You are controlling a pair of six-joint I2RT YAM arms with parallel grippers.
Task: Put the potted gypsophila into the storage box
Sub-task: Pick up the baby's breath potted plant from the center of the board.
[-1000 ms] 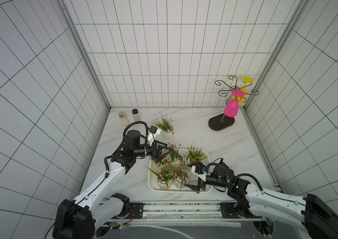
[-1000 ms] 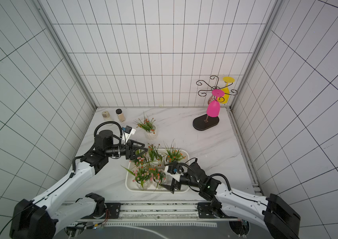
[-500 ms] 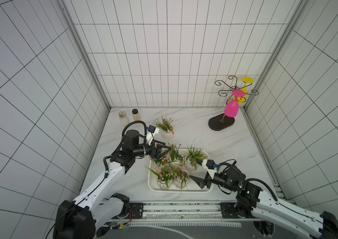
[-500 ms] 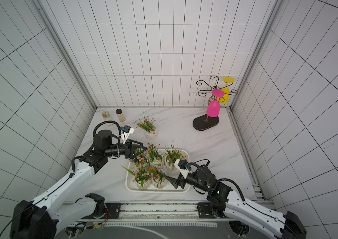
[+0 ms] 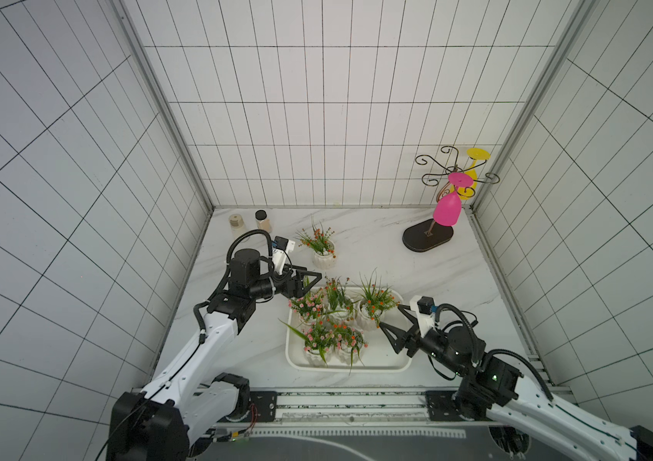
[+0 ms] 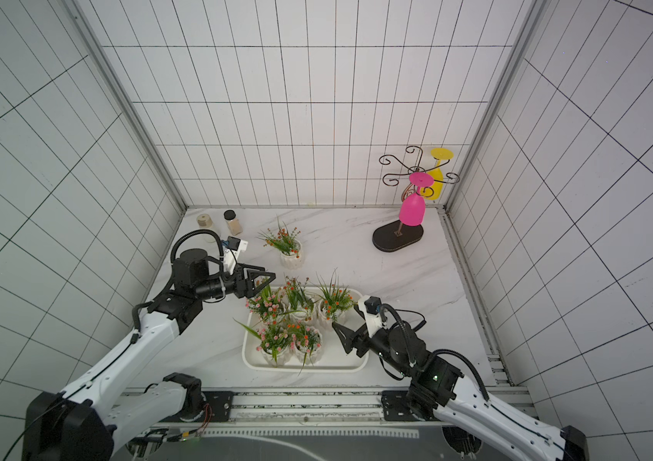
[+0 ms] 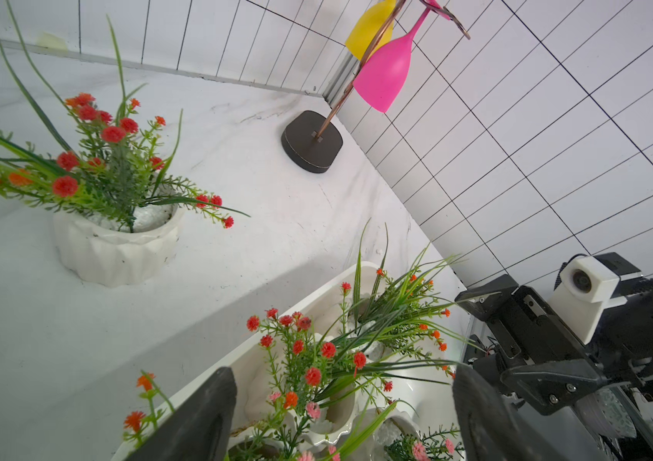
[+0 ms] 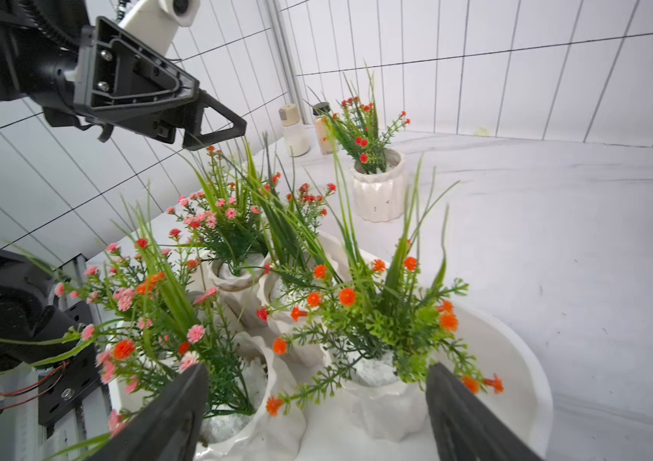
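The storage box [image 5: 380,365] [image 6: 340,365] is a shallow white tray at the table's front, holding several potted gypsophila [image 5: 370,315] in white ribbed pots. One more potted gypsophila [image 5: 324,257] [image 6: 292,257] [image 7: 113,247] [image 8: 378,191] stands on the table behind the box. My left gripper [image 5: 310,285] [image 6: 267,284] [image 7: 342,371] hangs open above the box's back left corner, over the stems, gripping nothing. My right gripper [image 5: 389,315] [image 6: 344,316] [image 8: 316,369] is open at the box's right side, beside the orange-flowered pot [image 8: 380,383], and holds nothing.
Two lidded jars [image 5: 237,220] [image 5: 263,220] stand at the back left corner. A dark oval rack base [image 5: 428,239] at the back right carries a hanging pink glass [image 5: 446,209] and a yellow one [image 5: 472,179]. Tiled walls close three sides.
The left gripper's jaws have opened wider over the back left of the box. My right gripper has drawn back from the box's front towards its right side.
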